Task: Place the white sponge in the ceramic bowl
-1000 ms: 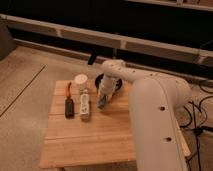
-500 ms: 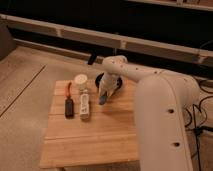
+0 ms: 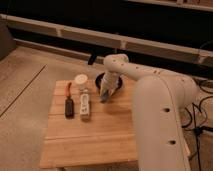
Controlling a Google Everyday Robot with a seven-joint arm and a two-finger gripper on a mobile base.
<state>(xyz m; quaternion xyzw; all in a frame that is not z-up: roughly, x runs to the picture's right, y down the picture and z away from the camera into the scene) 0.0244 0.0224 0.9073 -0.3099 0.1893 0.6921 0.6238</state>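
Observation:
My gripper (image 3: 104,96) hangs down from the white arm over the back of the wooden table (image 3: 100,135). It is shut on the white sponge (image 3: 103,94), a small blue-grey block held at its tip above the table. The ceramic bowl (image 3: 119,85), small, dark and glossy, sits right behind the gripper, partly hidden by the wrist. The sponge is at the bowl's front left edge, not inside it.
A cream-white cup (image 3: 80,80) stands left of the bowl. A long white bar (image 3: 85,105) and a black-handled tool (image 3: 69,104) with an orange part lie side by side on the table's left half. The arm's big white body (image 3: 160,120) covers the right side.
The gripper with the sponge has shifted slightly right, towards the bowl, rising a little. The other things have not moved.

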